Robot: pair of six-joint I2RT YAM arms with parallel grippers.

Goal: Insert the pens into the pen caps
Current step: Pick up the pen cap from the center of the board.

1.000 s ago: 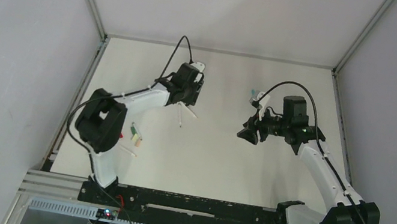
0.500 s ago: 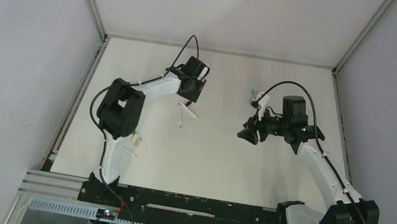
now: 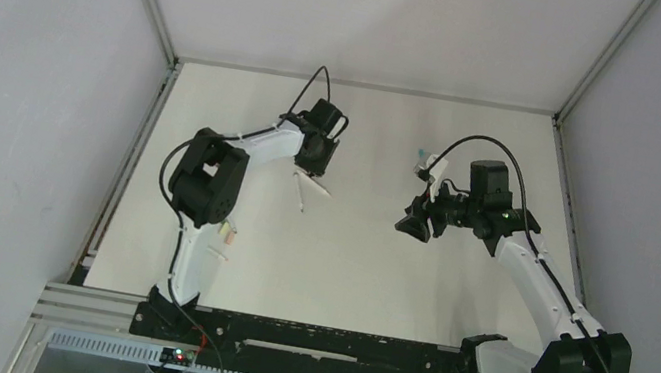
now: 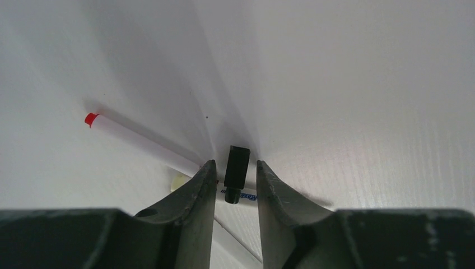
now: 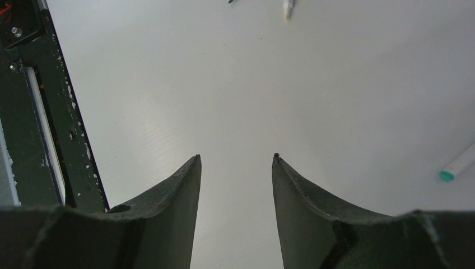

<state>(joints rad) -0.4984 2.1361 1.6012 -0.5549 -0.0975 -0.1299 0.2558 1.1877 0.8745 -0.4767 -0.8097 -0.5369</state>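
Your left gripper point(image 4: 236, 164) sits low over the table point(image 4: 364, 84) with its 2 fingers drawn narrow, and the black cap point(image 4: 237, 171) lies right between them. A thin strip of white shows on each side of the cap, so the pads do not look to be pressing it, and I judge that nothing is gripped yet.

The relation to watch is the cap's long axis. It runs straight away from the wrist camera, parallel to the inner faces of both fingers, so a squeeze would bite across its short width, which is what you want. Its narrower end points back toward the wrist and its squarer end points away.

The red-tipped pen point(image 4: 140, 142) lies slantwise, its tip well out to the left. Its barrel passes behind the left finger and seems to run on under the cap's near end. You cannot tell whether that finger touches the barrel, and a squeeze could drag the pen along with the cap.

Your right gripper point(image 5: 236, 157) hangs above bare table with its jaws about half spread and nothing in them. A teal-tipped pen point(image 5: 458, 166) lies well off to its right. From above, the left arm is plainly the nearer one to the cap.
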